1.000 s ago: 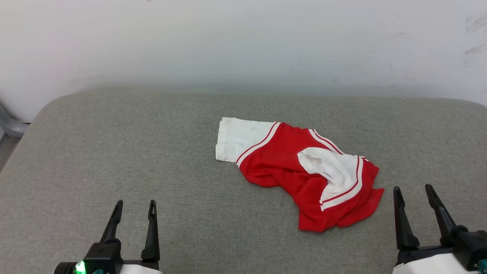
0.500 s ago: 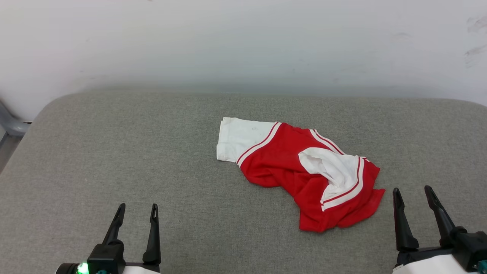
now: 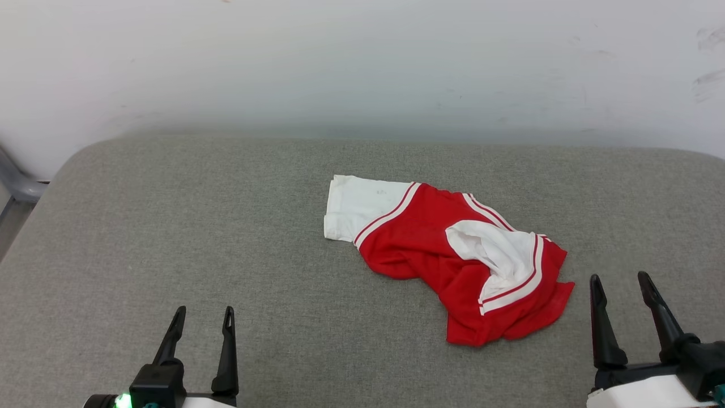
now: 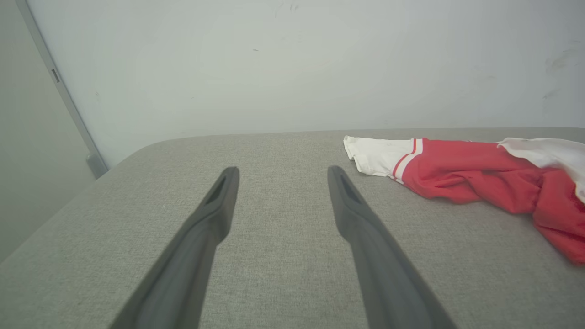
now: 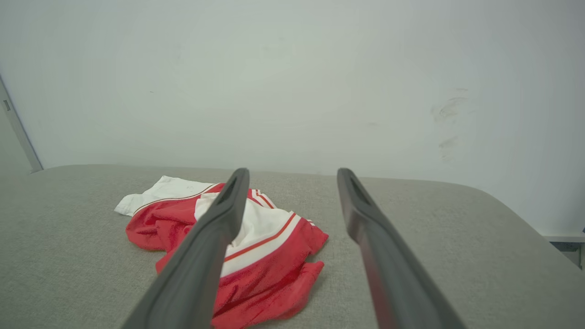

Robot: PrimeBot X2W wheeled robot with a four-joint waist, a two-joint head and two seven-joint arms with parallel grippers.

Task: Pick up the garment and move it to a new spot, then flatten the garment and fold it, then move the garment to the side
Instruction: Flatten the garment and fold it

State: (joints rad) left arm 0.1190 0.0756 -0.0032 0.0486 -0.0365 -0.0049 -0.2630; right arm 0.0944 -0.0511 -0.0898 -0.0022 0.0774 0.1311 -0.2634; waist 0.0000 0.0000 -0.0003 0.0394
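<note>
Plainly, the bright red soft-fabric T-shirt (image 3: 422,249) with white short sleeves and red-and-white striped trim lies crumpled a little right of centre in the head view. It rests on the grey woven padded surface (image 3: 170,226), below the pale white wall (image 3: 362,68). Its flat white sleeve (image 3: 357,207) points to the upper left of the heap. The bunched white sleeve (image 3: 498,249) sits on top toward the lower right, and the loose red hem (image 3: 544,309) spills out below it.

At the lower left of the head view, the left gripper (image 3: 204,311) has its two long dark fingers spread wide with nothing between them, and it is well apart from the cloth. The right gripper (image 3: 618,277), at the lower right, is just as wide and just as empty. It is just beside the hem without touching it.

The shirt looks thin, light and limp, so it will probably sag and drape from any pinch, with no stiffness to keep its shape. It is not fragile, but the woven surface likely grips it, so dragging could bunch it further. The best hold seems to be a free edge: the loose red hem close to the right gripper, or a striped sleeve band, where the seam gives more to bite on. The flat sleeve lies flush and looks harder to get a finger under. Pinching the middle would likely gather several layers and make flattening harder
</note>
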